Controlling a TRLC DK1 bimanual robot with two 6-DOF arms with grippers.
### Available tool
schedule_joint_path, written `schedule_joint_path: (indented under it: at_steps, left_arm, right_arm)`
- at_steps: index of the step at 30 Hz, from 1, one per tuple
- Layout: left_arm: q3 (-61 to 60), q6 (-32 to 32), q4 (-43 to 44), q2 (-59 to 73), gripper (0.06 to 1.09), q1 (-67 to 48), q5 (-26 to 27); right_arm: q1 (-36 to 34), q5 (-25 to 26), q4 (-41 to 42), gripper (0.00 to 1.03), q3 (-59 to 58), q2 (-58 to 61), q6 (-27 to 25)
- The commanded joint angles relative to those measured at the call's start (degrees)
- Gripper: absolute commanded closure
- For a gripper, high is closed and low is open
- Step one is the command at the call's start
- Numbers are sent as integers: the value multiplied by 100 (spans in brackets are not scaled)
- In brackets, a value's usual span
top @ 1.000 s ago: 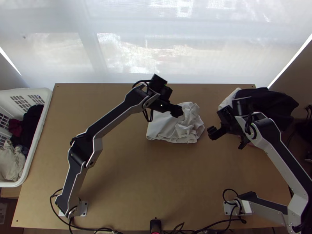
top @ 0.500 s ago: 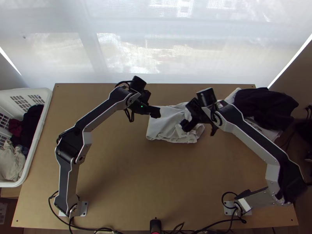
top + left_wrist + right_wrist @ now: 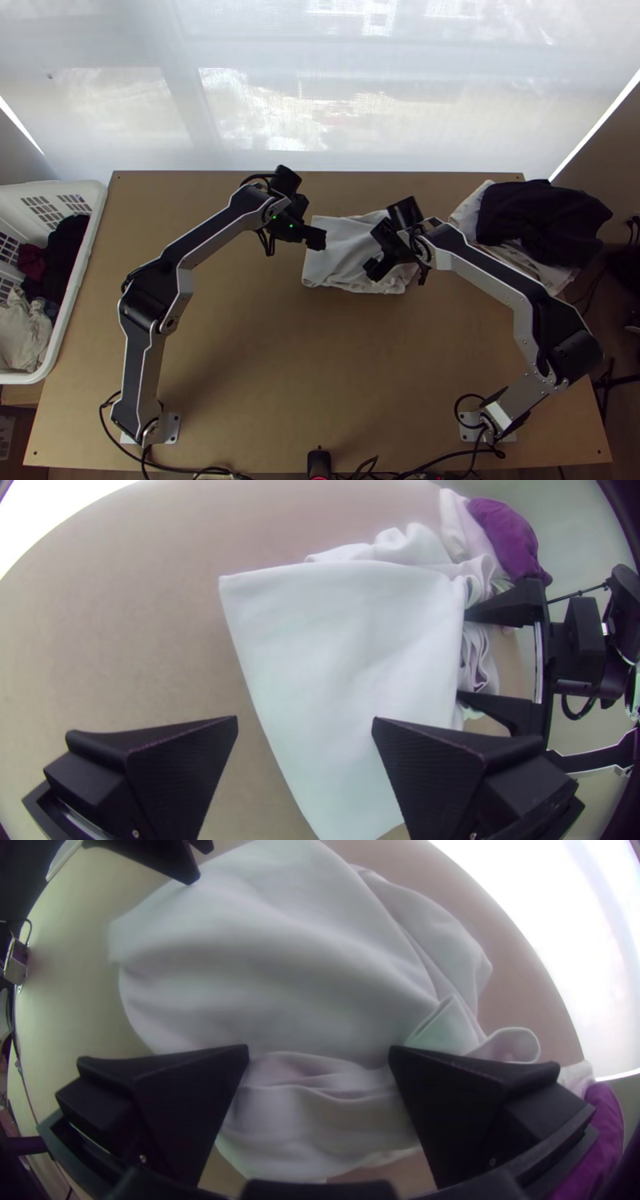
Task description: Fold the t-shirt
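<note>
Basket [image 3: 92, 232]: white, at the table's left, clothes inside; not your concern for the fold.
Left gripper [image 3: 305, 725]: fingers set wide apart, over the shirt's smooth left edge, nothing clamped.
Shirt [image 3: 344, 250]: white, one, on the table [image 3: 240, 336], beyond its middle; smooth top layer at left, bunched folds at right. Expect light, limp, thin stuff, unlikely to break but quick to rumple or slide if you drag it. Best holds for you: the left edge near its corners, pinched low to take in every layer; at right, gather the loose folds deep, as a shallow nip may lift one ply.
Right gripper [image 3: 319, 1055]: fingers apart, above the bunched part; whether they touch cloth, you can't quite tell.
Pile [image 3: 536, 220]: dark cloth over white, at far right; keep your sweep off it.
</note>
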Motion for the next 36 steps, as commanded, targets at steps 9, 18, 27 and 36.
schedule_joint_path:
  at_steps: [9, 18, 27, 36]
  left_arm:
    - [390, 102, -56, 585, 11, -219, -191]
    - [373, 119, -162, 506, 11, -123, -234]
    - [373, 128, -179, 462, 11, -123, -296]
    - [373, 146, -215, 409, 11, -123, -331]
  right_arm:
    - [-707, -84, 60, 5, -1012, -1124, -307]
    - [-373, -84, 43, 5, -871, -1818, -290]
    - [1016, 294, 394, 5, -1873, -2416, -835]
    - [1587, 751, 1932, 5, -2682, -2345, -1389]
